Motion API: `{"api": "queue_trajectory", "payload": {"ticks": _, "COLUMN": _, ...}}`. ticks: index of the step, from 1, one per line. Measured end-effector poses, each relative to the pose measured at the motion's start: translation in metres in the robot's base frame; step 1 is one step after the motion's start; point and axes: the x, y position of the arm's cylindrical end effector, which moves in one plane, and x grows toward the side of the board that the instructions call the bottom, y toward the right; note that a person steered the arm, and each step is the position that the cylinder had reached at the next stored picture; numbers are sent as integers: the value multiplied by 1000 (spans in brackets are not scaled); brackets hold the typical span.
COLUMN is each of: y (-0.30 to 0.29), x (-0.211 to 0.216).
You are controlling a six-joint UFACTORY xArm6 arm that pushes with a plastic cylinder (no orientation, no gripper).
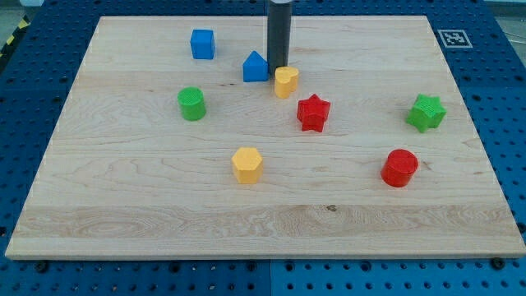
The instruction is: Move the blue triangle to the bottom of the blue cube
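Wooden tabletop (pixel 123 210) on a blue perforated base. No gripper on this arm, so nothing is clenched or released; the rod ends in my tip (pixel 279 79), and the rod's upper part is cut off by the view's top edge.

Left to right, all placed from my tip:
- green cylinder (pixel 191 104): well to the view's left, slightly lower.
- blue cube (pixel 202 43): to the view's left and higher, well apart.
- yellow hexagonal block (pixel 246 164): lower, a little to the view's left, well apart.
- blue triangle (pixel 256 67): just beside my tip on the view's left; whether they touch cannot be told. It lies to the view's right of the blue cube and a little lower.
- yellow heart-like block (pixel 285 81): right up against my tip on the view's right; shape hard to make out.
- red star (pixel 313 112): lower right, near.
- red cylinder (pixel 399 168): far lower right.
- green star (pixel 426 113): far right.

Black-and-white marker tag (pixel 453 38) at the tabletop's top right corner; no readable writing.
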Motion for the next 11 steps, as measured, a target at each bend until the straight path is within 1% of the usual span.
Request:
{"api": "queue_trajectory", "payload": {"ticks": 2, "y": -45, "x": 2}}
{"api": "queue_trajectory", "payload": {"ticks": 3, "y": -46, "x": 11}}
{"api": "queue_trajectory", "payload": {"ticks": 4, "y": -38, "x": 35}}
{"api": "queue_trajectory", "payload": {"ticks": 5, "y": -59, "x": 34}}
{"api": "queue_trajectory", "payload": {"ticks": 6, "y": -63, "x": 13}}
{"api": "queue_trajectory", "payload": {"ticks": 7, "y": -63, "x": 3}}
{"api": "queue_trajectory", "payload": {"ticks": 10, "y": -111, "x": -1}}
{"api": "queue_trajectory", "payload": {"ticks": 11, "y": -111, "x": 0}}
